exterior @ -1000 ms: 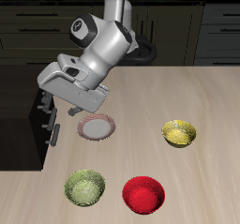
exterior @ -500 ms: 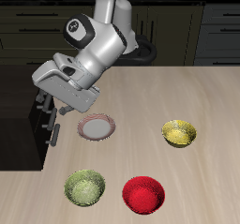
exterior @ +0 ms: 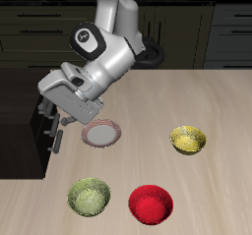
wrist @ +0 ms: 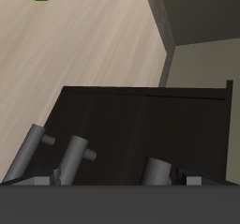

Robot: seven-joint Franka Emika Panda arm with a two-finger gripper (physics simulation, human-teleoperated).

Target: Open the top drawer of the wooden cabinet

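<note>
The wooden cabinet [exterior: 41, 141] is a small blackish-brown box at the table's edge, with short silver handles [exterior: 60, 139] on its front. My gripper [exterior: 51, 114] hangs tilted at the cabinet's upper front corner, level with the top drawer [exterior: 44, 116], whose handle shows between the fingers. In the wrist view the cabinet's dark surface [wrist: 141, 125] fills the frame just beyond my gripper [wrist: 114, 164]. The grey fingers [wrist: 75, 157] stand apart with the top drawer's handle between them. I cannot tell whether the drawer is pulled out at all.
A pinkish plate [exterior: 101, 133] lies just in front of the cabinet, close to the hand. A yellow bowl [exterior: 189, 139], a green bowl [exterior: 90, 196] and a red bowl [exterior: 151, 203] sit nearer the table's front edge. Dark kitchen units [exterior: 197, 32] line the back.
My arm has swung toward the cabinet and the gripper has come down to its upper front corner. The bowls, plate and cabinet have not moved.
</note>
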